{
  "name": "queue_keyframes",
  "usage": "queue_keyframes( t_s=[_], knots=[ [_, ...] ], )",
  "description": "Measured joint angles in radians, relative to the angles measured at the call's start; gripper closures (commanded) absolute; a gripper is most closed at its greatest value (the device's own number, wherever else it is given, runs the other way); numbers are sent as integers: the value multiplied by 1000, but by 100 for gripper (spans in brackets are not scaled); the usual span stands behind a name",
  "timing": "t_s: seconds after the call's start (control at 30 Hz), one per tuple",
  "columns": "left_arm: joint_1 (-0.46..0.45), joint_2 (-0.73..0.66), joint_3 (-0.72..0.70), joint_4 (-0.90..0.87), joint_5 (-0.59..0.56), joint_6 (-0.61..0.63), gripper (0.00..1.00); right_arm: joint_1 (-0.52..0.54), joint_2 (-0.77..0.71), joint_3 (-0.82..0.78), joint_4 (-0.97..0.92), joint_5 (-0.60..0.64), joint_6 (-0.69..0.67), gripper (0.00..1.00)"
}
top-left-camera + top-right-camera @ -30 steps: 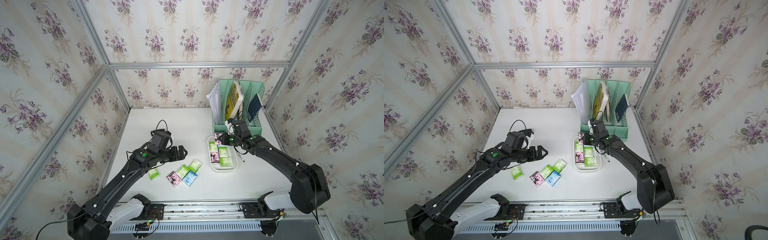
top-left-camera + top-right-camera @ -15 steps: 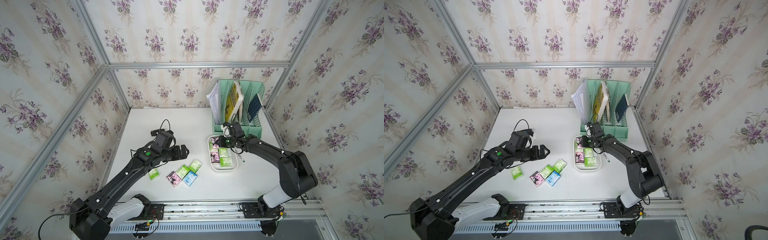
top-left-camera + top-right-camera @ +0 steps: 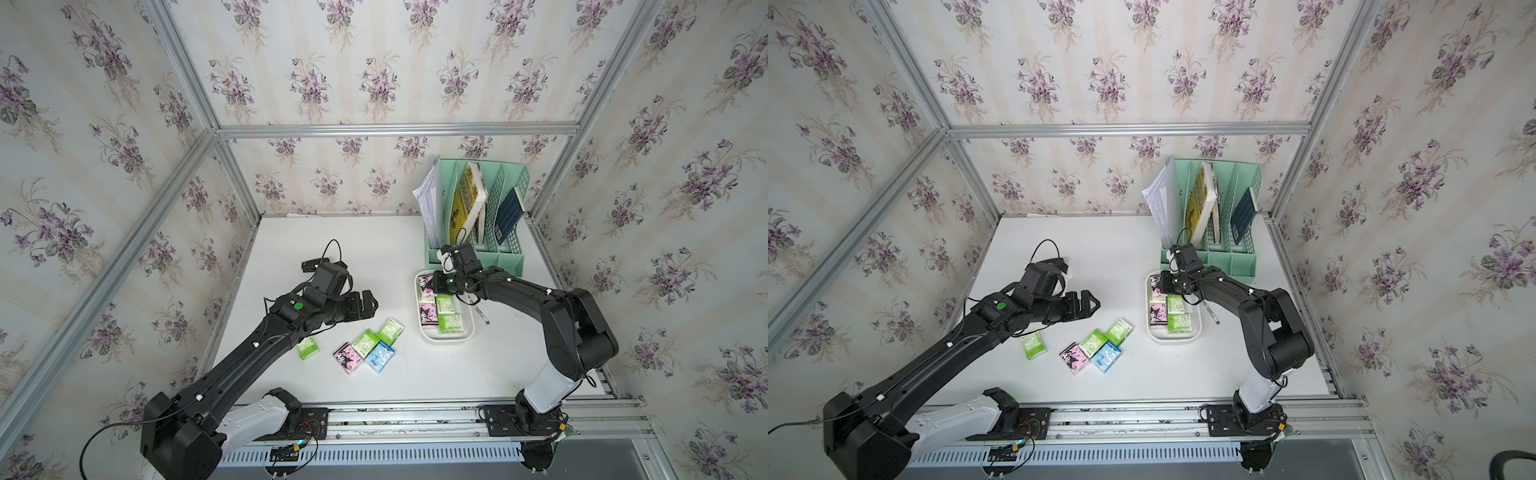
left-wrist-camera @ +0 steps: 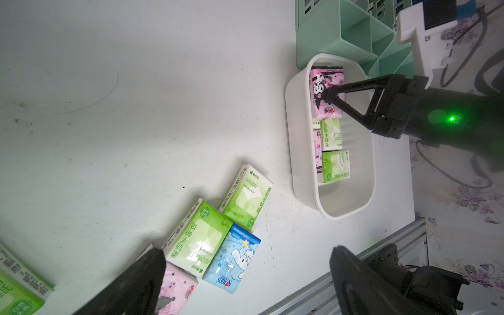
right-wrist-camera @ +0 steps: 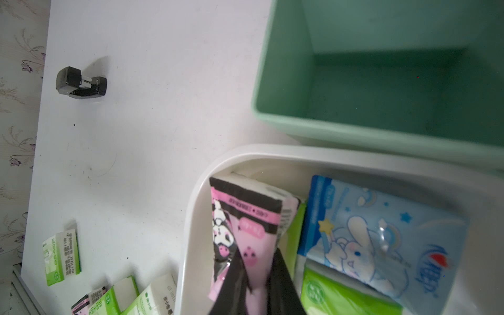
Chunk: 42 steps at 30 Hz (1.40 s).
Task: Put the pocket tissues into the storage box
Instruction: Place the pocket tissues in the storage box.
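The storage box (image 3: 446, 338) is a shallow white tray on the right of the table, seen in both top views, and holds several pocket tissues. My right gripper (image 5: 255, 261) is shut on a pink pack (image 5: 245, 223), held tilted in the box's far end near the wall (image 5: 191, 218). A blue pack (image 5: 381, 240) and green packs lie beside it. Left of the box, loose packs lie on the table: pink (image 3: 348, 358), blue (image 3: 381, 357) and three green (image 3: 365, 344) (image 3: 390, 330) (image 3: 308, 348). My left gripper (image 3: 370, 305) hovers open over them, holding nothing.
A mint green desk organizer (image 3: 478, 257) with papers and books stands right behind the box, touching its far end. A pen (image 3: 482, 313) lies just right of the box. The aluminium rail (image 3: 415, 419) runs along the table's front edge, and papered walls enclose the table.
My right gripper has come down and slightly nearer with the pink pack into the box's far end, and its elbow has drawn in. The left gripper has barely shifted.
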Motion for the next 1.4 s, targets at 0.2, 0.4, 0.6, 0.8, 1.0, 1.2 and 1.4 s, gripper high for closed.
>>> queue_keyframes(
  t_s=[0.2,0.4,0.6,0.8,1.0,1.2,1.4],
  knots=[
    [0,8,-2,0,-2,3,1,1,27,15,8,-14,4,97],
    [0,16,-4,0,-5,3,1,19,40,16,9,-23,19,95],
    [0,21,-5,0,-5,3,1,34,52,17,30,-30,39,86],
    [0,14,-6,0,-5,3,1,40,57,24,31,-29,54,72],
    [0,9,-7,0,-6,3,1,43,47,24,31,-30,60,48],
    [0,-3,-7,-1,-9,3,1,44,11,30,30,-29,60,41],
    [6,-34,-1,-28,-42,18,1,45,-65,18,27,-29,59,39]
  ],
)
